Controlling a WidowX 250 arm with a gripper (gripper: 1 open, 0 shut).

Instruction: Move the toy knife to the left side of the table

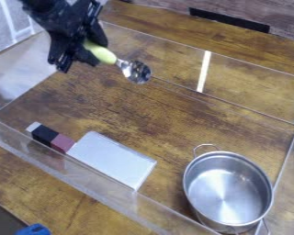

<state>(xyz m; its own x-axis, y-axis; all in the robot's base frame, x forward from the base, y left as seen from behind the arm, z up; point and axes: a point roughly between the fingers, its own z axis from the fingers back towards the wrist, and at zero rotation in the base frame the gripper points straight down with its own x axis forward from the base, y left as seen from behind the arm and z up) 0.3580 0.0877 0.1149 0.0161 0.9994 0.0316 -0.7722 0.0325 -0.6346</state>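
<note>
While held aloft: the spoon (118, 62) sits clamped in the jaws at the upper left, clear of the counter (175, 119).
Jaws: black gripper (85, 48), closed narrow on the yellow-green handle; the picture is blurred there.
Spoon attitude: handle up-left inside the jaws, silver rounded head pointing down-right, free of the fingers.
Left edge: clear acrylic wall (21, 78) runs just beside and below the gripper; bare wood planks lie beneath it.
Front left: grey cleaver (95, 151) with dark handle lies flat near the front wall, well apart from the spoon.
Centre: open plank surface between cleaver and back wall.
Front right: steel pot (227, 190) stands in the corner, well apart.
</note>
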